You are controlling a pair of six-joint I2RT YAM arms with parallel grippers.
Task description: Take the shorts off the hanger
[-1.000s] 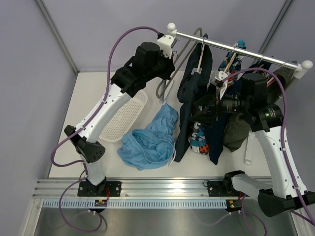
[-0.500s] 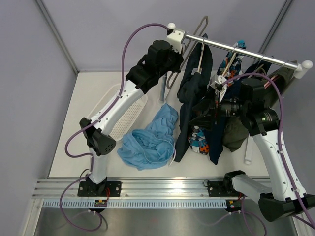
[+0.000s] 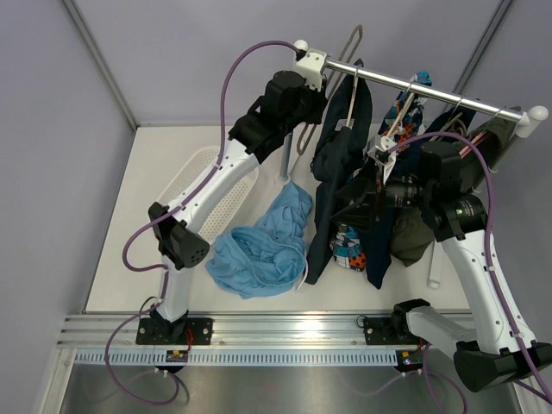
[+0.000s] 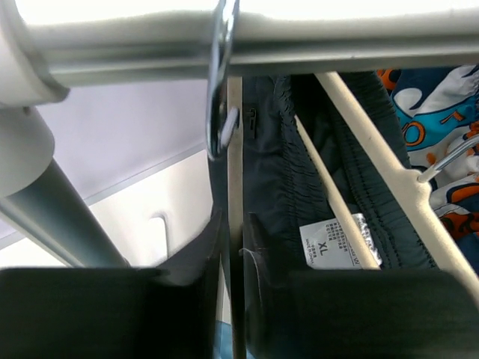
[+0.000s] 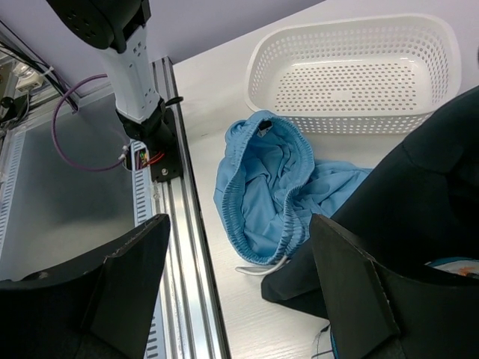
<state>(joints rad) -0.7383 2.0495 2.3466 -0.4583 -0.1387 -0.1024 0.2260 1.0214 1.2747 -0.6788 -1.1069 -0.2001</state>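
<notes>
Top external view shows the light blue shorts (image 3: pixel 259 246) lying crumpled on the surface (image 3: pixel 151 190), off any hanger and just beside the white basket (image 3: pixel 237 197). The dark navy shorts (image 3: pixel 338 159) hang on a cream hanger (image 3: pixel 352 102) from the rail (image 3: pixel 431 93), next to a patterned garment (image 3: pixel 349 246). The left end effector (image 3: pixel 316 97) is raised at the left end of the rail. In the left wrist view its fingers (image 4: pixel 112 314) stand close on either side of a thin pale bar (image 4: pixel 234 149); whether they grip it cannot be told. The right end effector (image 5: pixel 239 224) is wide open and empty, positioned beside the hanging garments.
</notes>
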